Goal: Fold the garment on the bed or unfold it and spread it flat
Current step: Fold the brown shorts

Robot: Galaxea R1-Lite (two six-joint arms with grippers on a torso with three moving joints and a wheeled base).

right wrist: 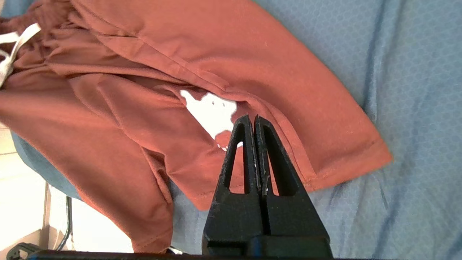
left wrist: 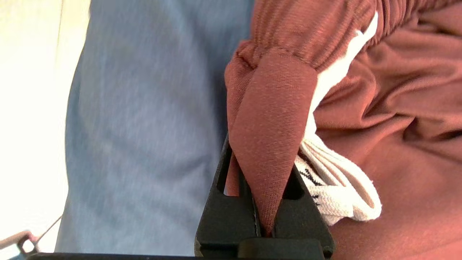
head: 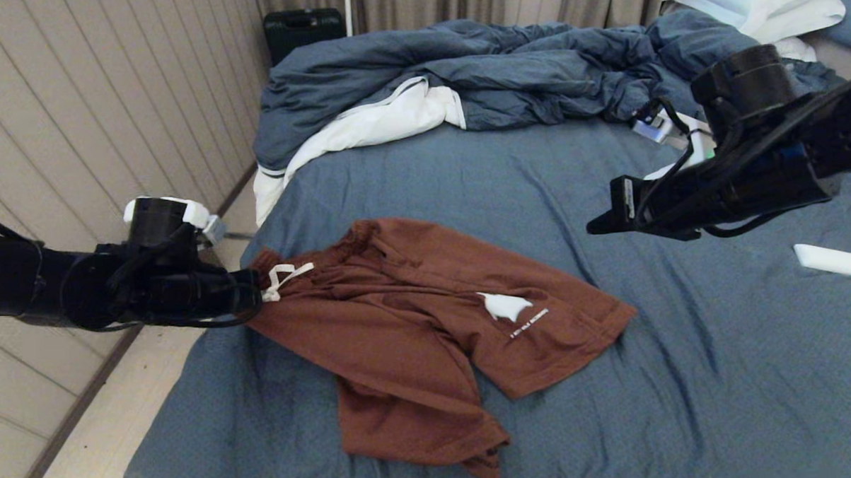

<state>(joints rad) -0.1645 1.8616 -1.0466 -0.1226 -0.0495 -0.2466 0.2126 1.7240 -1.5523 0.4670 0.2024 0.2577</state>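
The rust-brown shorts point(head: 414, 317) lie rumpled on the slate-blue bed sheet point(head: 685, 371), waistband toward the bed's left edge, both legs spread toward the front and right. A white logo point(head: 504, 305) marks the right leg. My left gripper point(head: 254, 296) is shut on a fold of the waistband point(left wrist: 269, 119), beside the white drawstring point(left wrist: 339, 195). My right gripper point(head: 598, 226) hovers above the sheet, right of the shorts, shut with nothing in it; in its wrist view its tips point(right wrist: 253, 119) hang over the logo point(right wrist: 211, 112).
A rumpled blue duvet point(head: 476, 74) with white lining covers the far part of the bed; white pillows point(head: 764, 1) lie at the far right. A white object point(head: 837, 261) rests on the sheet at right. The wall and floor run along the left bed edge.
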